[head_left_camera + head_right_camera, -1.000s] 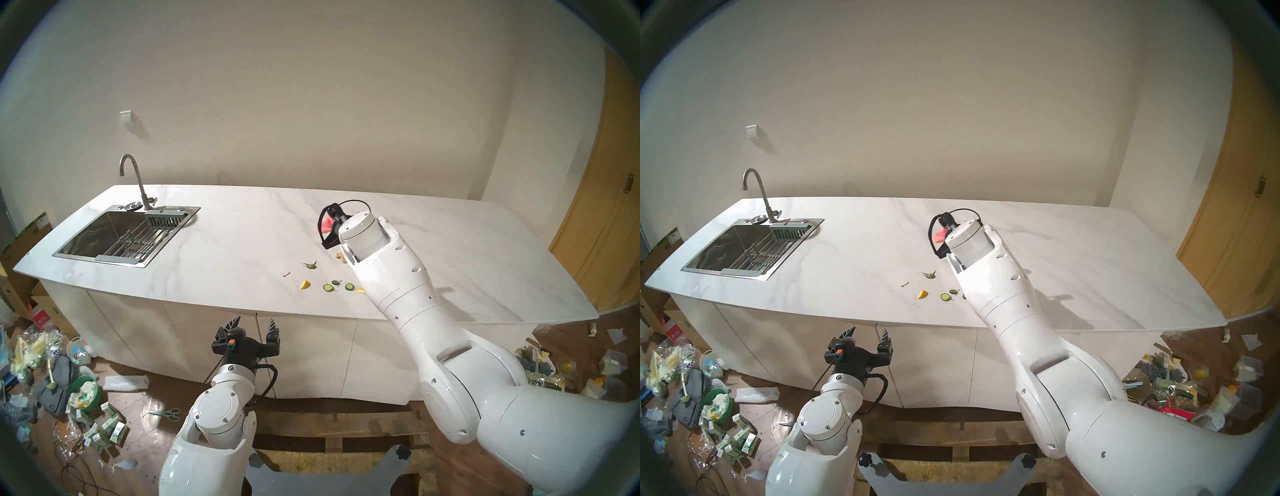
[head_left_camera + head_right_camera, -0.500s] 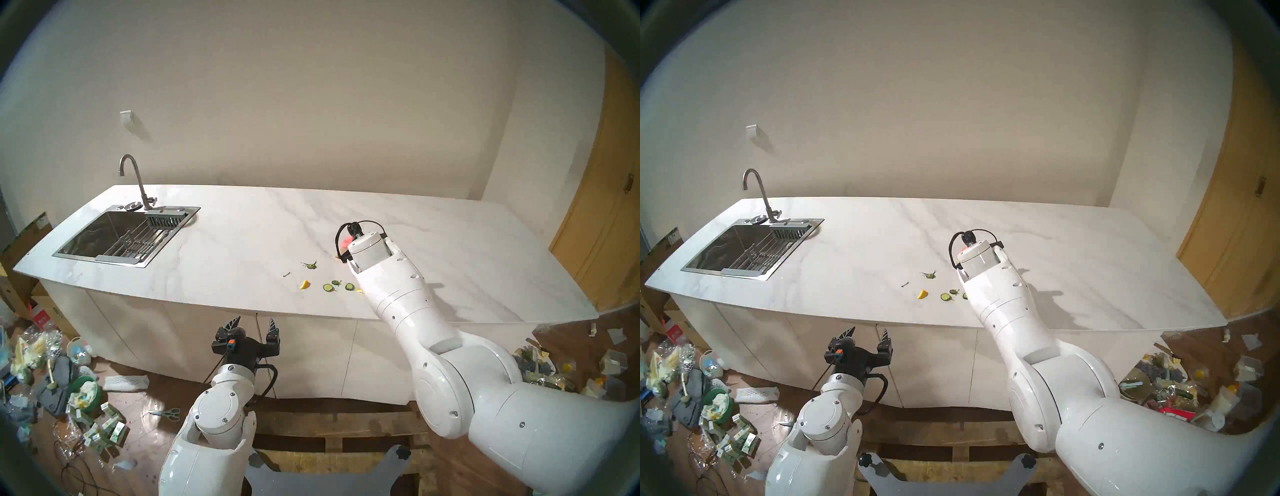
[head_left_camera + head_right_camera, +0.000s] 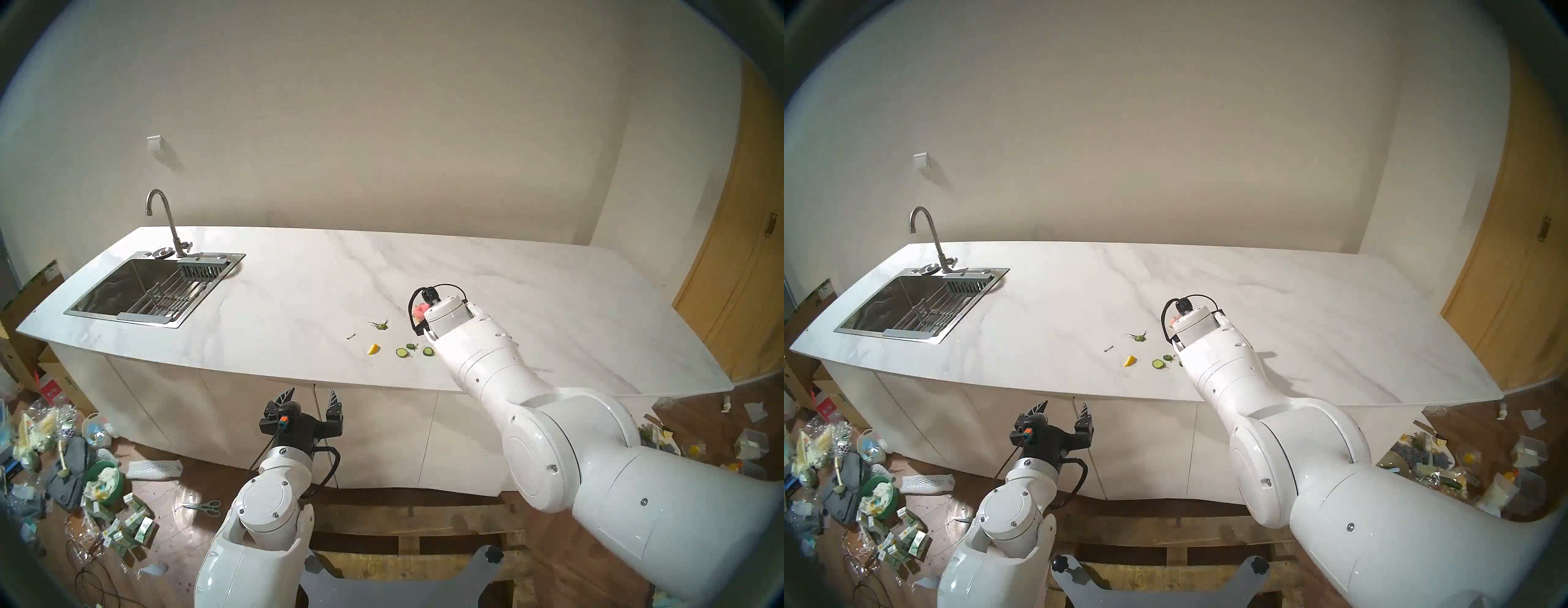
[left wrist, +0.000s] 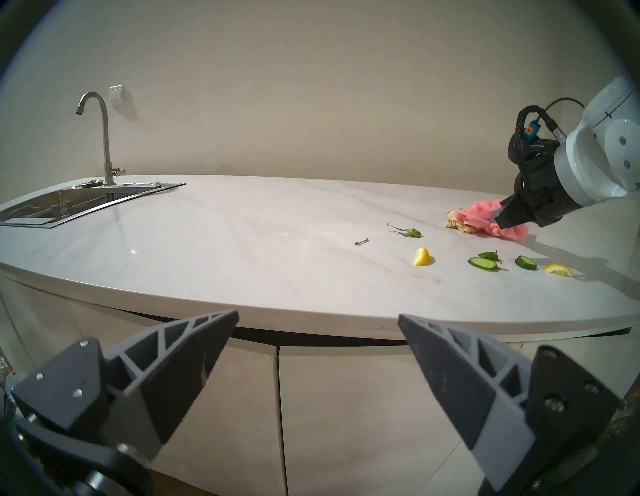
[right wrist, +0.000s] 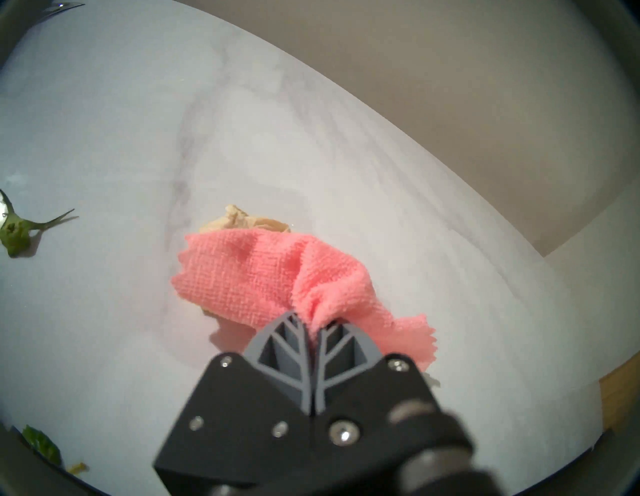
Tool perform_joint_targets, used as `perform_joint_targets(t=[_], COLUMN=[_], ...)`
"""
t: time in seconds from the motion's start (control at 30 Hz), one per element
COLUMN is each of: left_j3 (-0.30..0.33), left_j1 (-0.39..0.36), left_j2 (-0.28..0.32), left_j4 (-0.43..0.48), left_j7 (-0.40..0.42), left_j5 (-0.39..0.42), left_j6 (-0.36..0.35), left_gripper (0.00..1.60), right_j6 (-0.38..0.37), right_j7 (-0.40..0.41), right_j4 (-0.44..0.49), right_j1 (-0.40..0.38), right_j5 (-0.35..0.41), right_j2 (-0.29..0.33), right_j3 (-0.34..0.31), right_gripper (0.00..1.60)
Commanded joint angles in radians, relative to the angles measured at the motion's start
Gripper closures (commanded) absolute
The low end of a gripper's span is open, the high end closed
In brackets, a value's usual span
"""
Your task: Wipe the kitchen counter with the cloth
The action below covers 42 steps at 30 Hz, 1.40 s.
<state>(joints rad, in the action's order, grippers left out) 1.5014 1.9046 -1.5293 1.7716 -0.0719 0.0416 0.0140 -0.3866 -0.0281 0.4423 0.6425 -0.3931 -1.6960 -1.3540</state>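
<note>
The kitchen counter [image 3: 297, 288] is a long white marble-look slab. The salmon-pink cloth [image 5: 263, 277] lies bunched on it right of centre, also seen as the cloth [image 4: 481, 216] from the left wrist. My right gripper [image 5: 311, 322] is shut on one pinched fold of it, with the fingers low on the counter. A beige papery wad [image 5: 242, 221] sits against the cloth's far edge, partly under it. In the head view my right wrist hides most of the cloth [image 3: 420, 309]. My left gripper [image 3: 312, 394] hangs open and empty below the counter's front edge, before the cabinet fronts.
A steel sink [image 3: 144, 288] with a curved faucet [image 3: 163, 216] is at the counter's left end. Food scraps lie left of and nearer than the cloth: a green stem [image 3: 380, 325], a lemon wedge [image 3: 373, 349], cucumber slices [image 3: 401, 352]. Litter covers the floor on both sides.
My right arm has drawn the cloth back over the counter toward the front edge and slightly right, up against the beige wad. The left arm has not moved.
</note>
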Motion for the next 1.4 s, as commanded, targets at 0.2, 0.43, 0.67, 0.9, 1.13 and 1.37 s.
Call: perform_joint_targets(t=[0.2,0.43,0.67,0.9,1.13,1.37], left_j3=[-0.002,-0.002,-0.003,-0.003,-0.004,-0.004], left_j1=[-0.006,-0.005,-0.006,-0.007,-0.006,-0.007], left_j2=[0.001,0.002,0.003,0.003,0.003,0.004], left_j4=[0.027,0.029,0.027,0.025,0.026,0.025], left_j7=[0.002,0.002,0.001,0.001,0.001,0.000], left_j5=[0.000,0.001,0.001,0.001,0.002,0.002], left_j6=[0.007,0.007,0.007,0.007,0.007,0.007], left_gripper=[0.00,0.00,0.00,0.00,0.00,0.00], right_j6=[0.201,0.272,0.251,0.190,0.160,0.186], right_j7=[0.123,0.190,0.141,0.071,-0.008,-0.020], right_j4=[-0.026,0.000,-0.006,-0.039,-0.125,-0.182], right_j1=[-0.065,-0.056,-0.101,-0.156,-0.179,-0.154], right_j5=[-0.022,-0.033,-0.015,-0.007,-0.016,-0.028], right_j2=[-0.018,-0.006,0.001,-0.021,-0.073,-0.127], right_j3=[0.068,0.097,0.060,0.024,0.024,0.048], right_gripper=[1.60,1.60,1.60,1.60,1.60,1.60])
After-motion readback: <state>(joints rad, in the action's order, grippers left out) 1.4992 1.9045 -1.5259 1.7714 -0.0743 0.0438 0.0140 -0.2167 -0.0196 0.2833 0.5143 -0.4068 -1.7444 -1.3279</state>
